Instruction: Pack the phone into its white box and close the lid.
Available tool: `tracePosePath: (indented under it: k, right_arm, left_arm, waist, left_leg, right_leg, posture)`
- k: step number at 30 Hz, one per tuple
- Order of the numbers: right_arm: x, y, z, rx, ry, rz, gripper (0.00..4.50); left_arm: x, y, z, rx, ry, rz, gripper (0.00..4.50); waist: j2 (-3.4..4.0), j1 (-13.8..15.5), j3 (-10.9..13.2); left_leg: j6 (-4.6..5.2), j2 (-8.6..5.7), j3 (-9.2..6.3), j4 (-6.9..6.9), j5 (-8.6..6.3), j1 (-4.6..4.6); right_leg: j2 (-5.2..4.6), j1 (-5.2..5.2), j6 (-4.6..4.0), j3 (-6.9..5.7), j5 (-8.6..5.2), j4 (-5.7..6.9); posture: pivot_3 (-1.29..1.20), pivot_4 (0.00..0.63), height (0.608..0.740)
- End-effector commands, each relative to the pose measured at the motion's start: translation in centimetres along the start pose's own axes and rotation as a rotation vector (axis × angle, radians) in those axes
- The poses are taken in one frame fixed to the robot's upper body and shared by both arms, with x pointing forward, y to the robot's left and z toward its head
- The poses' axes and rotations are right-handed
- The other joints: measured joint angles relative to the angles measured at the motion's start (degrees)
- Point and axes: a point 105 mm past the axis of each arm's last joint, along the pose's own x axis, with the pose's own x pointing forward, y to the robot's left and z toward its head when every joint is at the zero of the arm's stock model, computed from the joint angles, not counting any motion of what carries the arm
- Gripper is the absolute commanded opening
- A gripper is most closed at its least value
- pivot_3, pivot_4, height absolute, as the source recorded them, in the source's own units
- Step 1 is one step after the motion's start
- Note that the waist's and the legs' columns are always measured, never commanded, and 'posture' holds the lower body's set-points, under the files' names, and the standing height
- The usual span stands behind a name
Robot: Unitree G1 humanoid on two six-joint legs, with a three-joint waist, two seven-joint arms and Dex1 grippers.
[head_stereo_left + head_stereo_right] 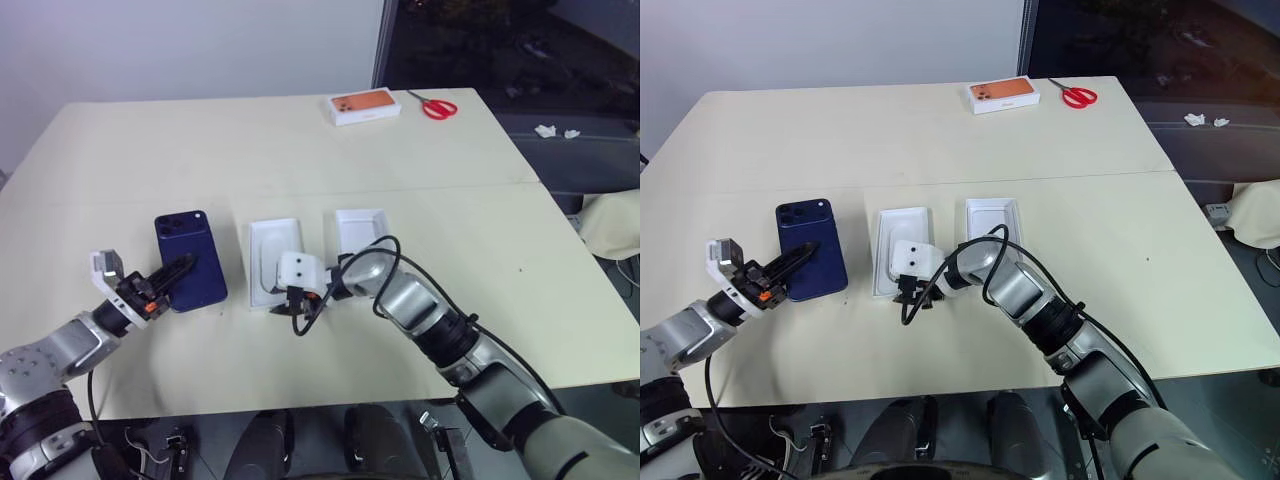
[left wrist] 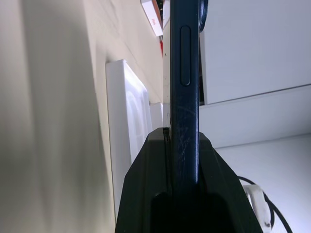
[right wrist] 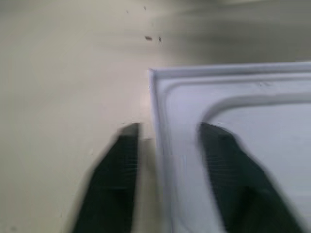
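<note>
One claw [image 3: 165, 145] astride white box [image 1: 272, 258] edge — open.

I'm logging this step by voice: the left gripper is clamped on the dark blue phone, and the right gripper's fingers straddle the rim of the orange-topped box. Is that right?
One thing is off. The right gripper straddles the rim of the white box with the recessed tray, as the right wrist view shows; the orange-topped box sits untouched at the table's far edge. The left gripper is indeed shut on the phone.
</note>
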Motion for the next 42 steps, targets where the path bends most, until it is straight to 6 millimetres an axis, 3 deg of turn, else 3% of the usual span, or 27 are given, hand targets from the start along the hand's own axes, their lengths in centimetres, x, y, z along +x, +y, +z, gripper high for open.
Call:
tracePosePath:
  k: [1, 10, 17, 20, 23, 26, 30, 32, 36, 40, 42]
  right_arm:
    - [0.0, 0.0, 0.5, -0.032, -0.004, 0.004, 1.02]
    - [-0.4, 0.5, 0.4, 0.013, -0.012, 0.029, 1.02]
    - [-2.5, 1.9, 0.2, 0.227, -0.072, 0.076, 1.02]
    - [-3.0, 2.9, 1.5, 0.41, -0.155, 0.124, 1.02]
    - [-3.1, 3.1, 1.6, 0.457, -0.145, 0.119, 1.02]
    - [-3.0, 3.1, 1.4, 0.48, -0.133, 0.103, 1.94]
    - [-3.0, 3.1, 2.1, 0.456, -0.151, 0.117, 4.0]
    - [-3.1, 3.0, 2.4, 0.443, -0.162, 0.125, 4.0]
    - [-4.3, 0.6, 3.4, 0.421, -0.225, 0.061, 4.0]
    - [-4.0, -2.7, 2.3, 0.277, -0.145, -0.11, 4.0]
    - [-3.6, -3.9, 1.5, 0.214, -0.094, -0.17, 3.47]
  left_arm:
    - [0.3, -1.8, 0.3, 0.045, -0.011, -0.075, 0.0]
    - [0.7, -2.1, 0.2, 0.061, -0.006, -0.079, 0.0]
    - [0.8, -2.6, 0.4, 0.074, -0.01, -0.087, 0.0]
    - [1.0, -2.8, 0.4, 0.071, -0.012, -0.095, 0.0]
    - [1.1, -2.8, 0.4, 0.072, -0.008, -0.097, 0.0]
    - [1.2, -2.8, 0.5, 0.072, -0.007, -0.097, 0.0]
    - [1.2, -2.7, 0.6, 0.071, -0.008, -0.094, 0.0]
    - [1.1, -2.7, 0.7, 0.071, -0.009, -0.093, 0.0]
    - [1.0, -2.6, 0.8, 0.074, -0.012, -0.089, 0.0]
    - [1.0, -2.6, 0.8, 0.075, -0.019, -0.086, 0.0]
    - [1.1, -2.5, 0.8, 0.074, -0.02, -0.085, 0.0]
  waist:
    - [-0.01, 0.0, 0.0]
    - [-0.02, 0.1, 0.0]
    - [-0.03, 0.4, 0.0]
    - [-0.03, 0.5, 0.0]
    - [-0.03, 0.5, 0.0]
    - [-0.03, 0.6, 0.0]
    - [-0.03, 0.5, 0.0]
    - [-0.03, 0.5, 0.0]
    - [-0.04, 0.3, 0.0]
    - [-0.04, 0.3, 0.0]
    - [-0.04, 0.3, 0.0]
  left_leg:
    - [0.0, 0.0, -0.01, 0.0, 0.0, 0.0]
    - [0.0, 0.0, -0.01, 0.01, 0.0, 0.0]
    - [0.0, 0.0, -0.02, 0.03, 0.0, -0.01]
    - [0.01, 0.0, -0.03, 0.03, 0.0, 0.0]
    - [0.01, 0.0, -0.04, 0.02, 0.0, 0.0]
    - [0.01, 0.0, -0.04, 0.0, 0.0, 0.0]
    - [0.01, 0.0, -0.04, 0.02, 0.0, -0.04]
    - [0.01, 0.0, -0.04, 0.01, 0.0, -0.04]
    - [0.01, 0.0, -0.04, 0.02, 0.0, -0.04]
    - [0.01, 0.0, -0.04, 0.02, 0.0, -0.04]
    - [0.01, -0.01, -0.03, 0.01, 0.0, -0.04]
  right_leg:
    - [0.0, 0.01, 0.0, -0.01, 0.0, 0.0]
    - [0.0, 0.01, 0.0, -0.01, 0.0, 0.01]
    - [-0.01, 0.04, 0.0, -0.01, 0.0, -0.02]
    - [-0.01, 0.05, 0.0, -0.02, 0.0, -0.02]
    - [-0.02, 0.05, -0.01, -0.01, 0.0, -0.02]
    - [-0.02, 0.04, -0.01, -0.02, -0.01, -0.03]
    - [-0.02, 0.0, -0.01, -0.01, -0.01, -0.03]
    - [-0.02, 0.0, -0.01, -0.02, -0.01, -0.03]
    - [-0.02, 0.0, -0.01, -0.02, -0.01, -0.03]
    - [-0.01, 0.0, -0.01, -0.03, 0.0, -0.03]
    - [-0.01, 0.0, -0.01, -0.03, 0.0, -0.04]
  posture:
    - [0.0, 0.15, 0.74]
    - [0.0, 0.15, 0.74]
    - [0.0, 0.15, 0.74]
    - [0.0, 0.15, 0.74]
    - [0.0, 0.15, 0.74]
    - [0.0, 0.15, 0.74]
    - [0.0, 0.15, 0.74]
    - [0.0, 0.15, 0.74]
    - [0.0, 0.15, 0.74]
    - [0.0, 0.15, 0.74]
    - [0.0, 0.15, 0.74]
